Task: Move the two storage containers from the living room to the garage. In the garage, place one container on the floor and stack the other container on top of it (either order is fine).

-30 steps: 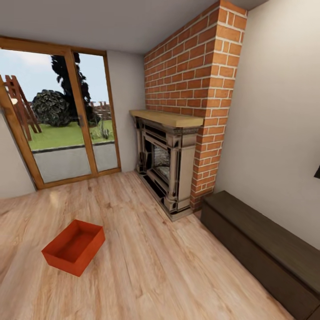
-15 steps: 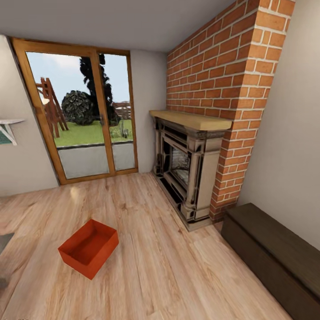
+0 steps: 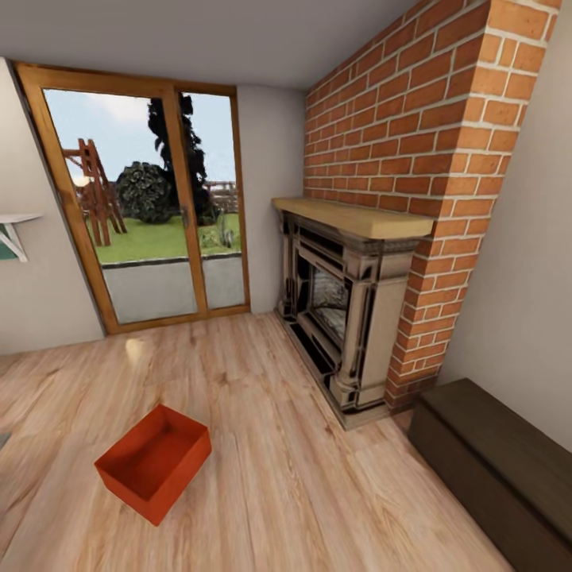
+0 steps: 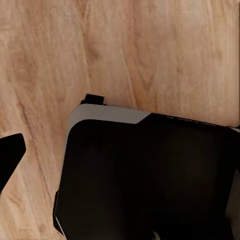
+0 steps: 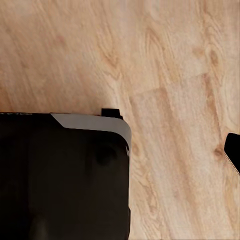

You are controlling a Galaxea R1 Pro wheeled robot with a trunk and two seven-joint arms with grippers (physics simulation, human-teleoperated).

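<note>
One orange-red storage container (image 3: 155, 463) sits on the light wood plank floor (image 3: 262, 413) of the living room, at the lower left of the head view. It is open-topped, empty and turned at an angle to the planks. Nothing touches it. Both wrist views look down on the same wood floor (image 4: 150, 50) and on the black, grey-edged body of my base (image 4: 150, 180) (image 5: 60, 180).
A stone fireplace (image 3: 342, 310) with a wooden mantel stands under a brick chimney (image 3: 413, 143) on the right. A dark low bench (image 3: 492, 461) runs along the right wall. Wood-framed glass doors (image 3: 151, 214) fill the far wall. A small white shelf (image 3: 16, 230) hangs at the left.
The whole head view has shifted: the camera turned left and came a little closer to the fireplace. The container itself has not moved on the floor.
</note>
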